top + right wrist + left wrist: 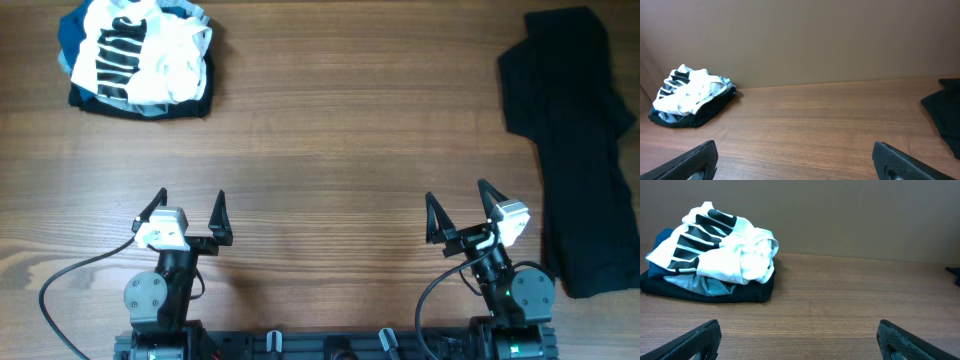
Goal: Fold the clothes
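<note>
Clothes (580, 150) sprawled unfolded at right edge of table (330, 150). Right claw (457, 195), left claw (190, 200) both spread wide, empty, parked near base: likely start pose.

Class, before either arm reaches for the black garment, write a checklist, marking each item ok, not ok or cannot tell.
1. Left claw open and empty: ok.
2. Right claw open and empty: ok.
3. Black garment lies on the table, untouched: ok.
4. Garment wholly in overhead view: not ok, it reaches the right edge.
5. Striped pile well apart from it: ok.
6. Which side faces up: cannot tell.
</note>
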Available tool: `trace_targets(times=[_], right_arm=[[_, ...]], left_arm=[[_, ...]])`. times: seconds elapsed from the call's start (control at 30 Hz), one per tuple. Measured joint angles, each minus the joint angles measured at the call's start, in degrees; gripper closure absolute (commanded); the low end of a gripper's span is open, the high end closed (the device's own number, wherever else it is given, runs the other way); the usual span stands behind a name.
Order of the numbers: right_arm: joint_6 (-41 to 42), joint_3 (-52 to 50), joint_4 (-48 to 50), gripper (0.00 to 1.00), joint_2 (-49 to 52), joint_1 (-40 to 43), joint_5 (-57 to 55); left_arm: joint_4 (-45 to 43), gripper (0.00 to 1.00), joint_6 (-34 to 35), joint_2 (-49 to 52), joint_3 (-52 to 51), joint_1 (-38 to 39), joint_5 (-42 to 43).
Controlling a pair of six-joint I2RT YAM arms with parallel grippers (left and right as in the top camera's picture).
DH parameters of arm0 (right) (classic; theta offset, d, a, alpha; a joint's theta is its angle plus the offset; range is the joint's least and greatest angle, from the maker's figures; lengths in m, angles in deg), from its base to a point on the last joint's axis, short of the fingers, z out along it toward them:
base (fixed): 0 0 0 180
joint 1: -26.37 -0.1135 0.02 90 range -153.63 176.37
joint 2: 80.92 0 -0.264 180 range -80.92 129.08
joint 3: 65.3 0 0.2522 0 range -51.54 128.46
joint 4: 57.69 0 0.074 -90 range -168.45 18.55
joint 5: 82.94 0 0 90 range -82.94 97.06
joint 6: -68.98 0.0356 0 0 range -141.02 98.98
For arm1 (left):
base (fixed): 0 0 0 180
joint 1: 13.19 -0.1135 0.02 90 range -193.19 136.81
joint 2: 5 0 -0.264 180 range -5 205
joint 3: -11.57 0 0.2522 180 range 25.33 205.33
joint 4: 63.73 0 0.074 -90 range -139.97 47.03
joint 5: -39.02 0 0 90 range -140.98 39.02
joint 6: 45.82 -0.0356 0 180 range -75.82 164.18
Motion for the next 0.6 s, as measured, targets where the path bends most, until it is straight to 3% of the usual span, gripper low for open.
trace_targets(times=[0.23,0.6], right_arm=[[0.0,0.0,0.81,0.0,0.0,-0.02,-0.26],[0.0,0.0,11.52,0.0,0.11,0.0,-0.46]], left_arm=[[-0.02,0.0,0.0,0.0,0.0,0.0,-0.02],[-1.49,0.0,0.02,0.02,0.0,0.0,0.68]])
